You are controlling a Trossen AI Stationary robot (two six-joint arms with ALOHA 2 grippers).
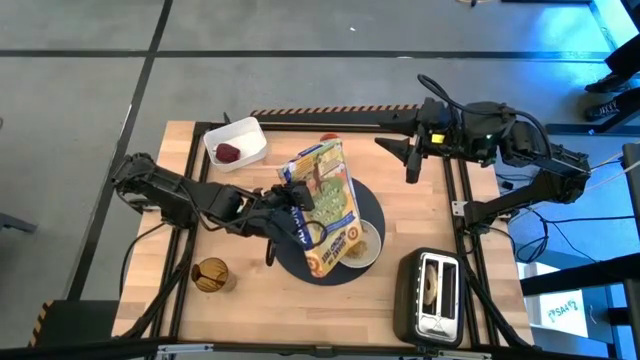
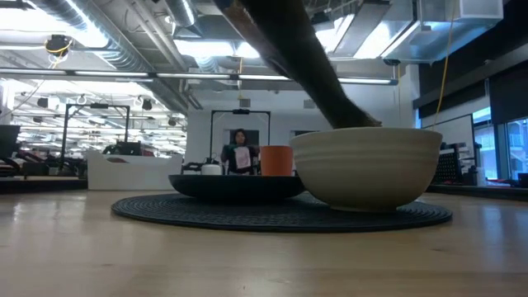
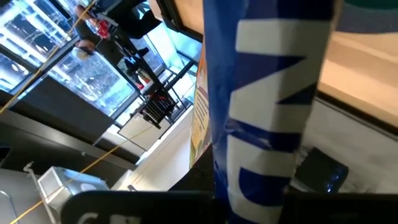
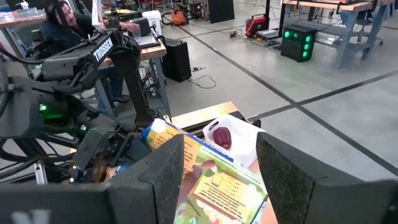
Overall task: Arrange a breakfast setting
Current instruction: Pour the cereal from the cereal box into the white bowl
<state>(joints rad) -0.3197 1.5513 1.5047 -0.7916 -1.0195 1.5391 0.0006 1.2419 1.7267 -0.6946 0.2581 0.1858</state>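
My left gripper (image 1: pixel 290 205) is shut on a colourful cereal box (image 1: pixel 330 205), which it holds tilted above the round dark-blue placemat (image 1: pixel 300 262). The box's lower end is over the white bowl (image 1: pixel 368 240). In the low view the bowl (image 2: pixel 367 165) and a dark plate (image 2: pixel 239 186) stand on the placemat, and the orange cup (image 2: pixel 276 159) stands beyond it. The red fruit (image 1: pixel 230 152) lies in a white tray (image 1: pixel 250 133). My right gripper (image 1: pixel 412 165) is open and empty, high at the far right. No utensil shows. My left gripper holds the cereal box by its narrow blue side (image 3: pixel 267 124), about halfway along the box's left long edge (image 1: pixel 297 215). The fingers come level from the table's left side. The box is lifted clear and tilted. The finger pads are hidden behind the box.
A black toaster (image 1: pixel 432 295) with a tan round thing in one slot stands at the near right corner. A brown round container (image 1: pixel 210 273) stands at the near left. A black frame rail (image 1: pixel 320 122) runs along the table's far edge. A person shows in the room beyond.
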